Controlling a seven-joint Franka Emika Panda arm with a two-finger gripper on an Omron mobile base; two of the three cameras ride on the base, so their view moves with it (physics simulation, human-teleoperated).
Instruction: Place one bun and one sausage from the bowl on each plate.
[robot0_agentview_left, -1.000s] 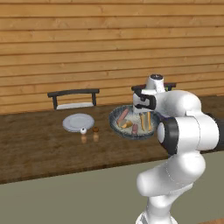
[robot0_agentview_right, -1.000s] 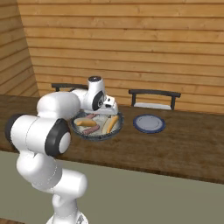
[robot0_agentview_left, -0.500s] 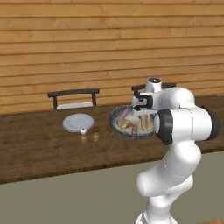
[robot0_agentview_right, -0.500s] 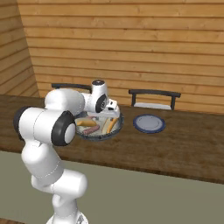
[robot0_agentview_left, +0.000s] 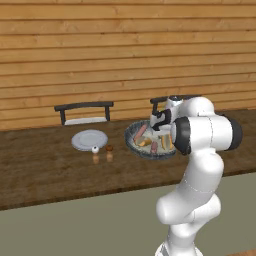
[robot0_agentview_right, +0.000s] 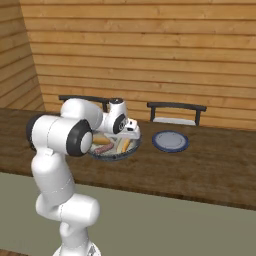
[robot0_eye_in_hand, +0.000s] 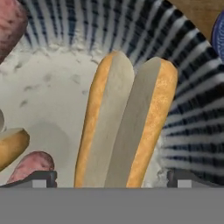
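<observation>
Left base view: the white arm's wrist has folded lower over the large dark blue-grey patterned bowl (robot0_agentview_left: 150, 141) than a second ago; the plain pale grey round plate (robot0_agentview_left: 89, 139) lies bare, well apart to the left.

Right base view: the gripper (robot0_agentview_right: 131, 131) has dropped to the bowl's rim; the blue-rimmed round plate (robot0_agentview_right: 170, 141) is empty.

Hand view: a split golden-crusted bun (robot0_eye_in_hand: 124, 120) lies on the bowl's pale floor between the two dark fingertips (robot0_eye_in_hand: 41, 178), which stand apart on either side, not yet closed. Judgement: descent for the first bun pick; nothing delivered so far.
</observation>
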